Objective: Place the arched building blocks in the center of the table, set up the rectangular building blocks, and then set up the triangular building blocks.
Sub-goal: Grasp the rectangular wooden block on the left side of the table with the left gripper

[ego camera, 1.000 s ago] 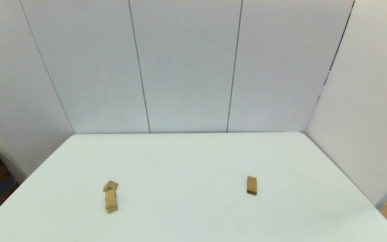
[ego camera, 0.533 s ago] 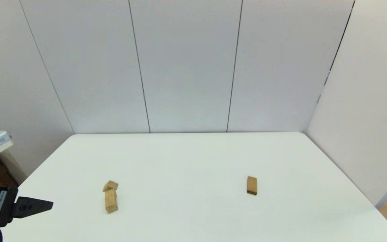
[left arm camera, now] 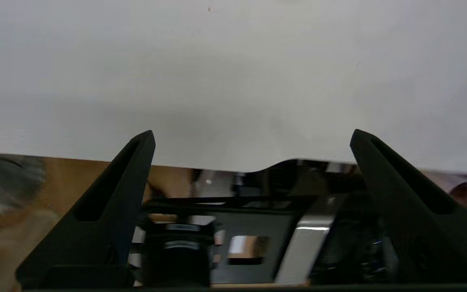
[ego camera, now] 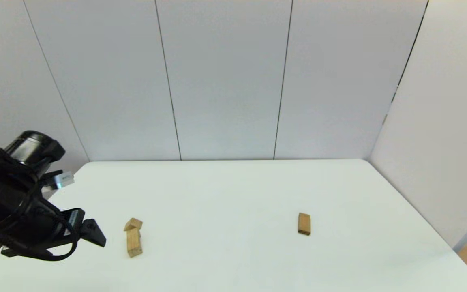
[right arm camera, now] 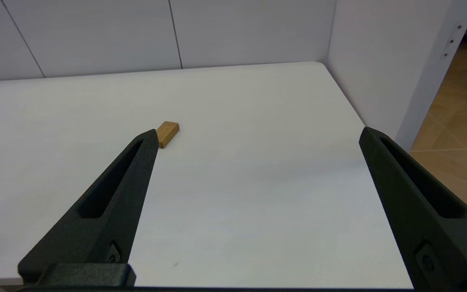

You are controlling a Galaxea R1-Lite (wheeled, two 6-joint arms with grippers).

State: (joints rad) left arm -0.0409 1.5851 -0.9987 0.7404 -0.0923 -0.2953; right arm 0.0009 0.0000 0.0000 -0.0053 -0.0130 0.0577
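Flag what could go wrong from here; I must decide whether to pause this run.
1. The triangular block seems to touch the arched block at its far end; the open left gripper, beside them, could knock it away while grasping.
2. The left wrist view shows only the table edge, no blocks, so alignment is unconfirmed.
The right gripper hangs open, facing the rectangular block.

The head camera looks forward and down over the whole white counter [ego camera: 233, 259] from high behind it. The left wrist camera sits close above the counter's edge, while the right wrist camera faces across its right part, sharing the brown slab [right arm camera: 168, 133] with the head view.
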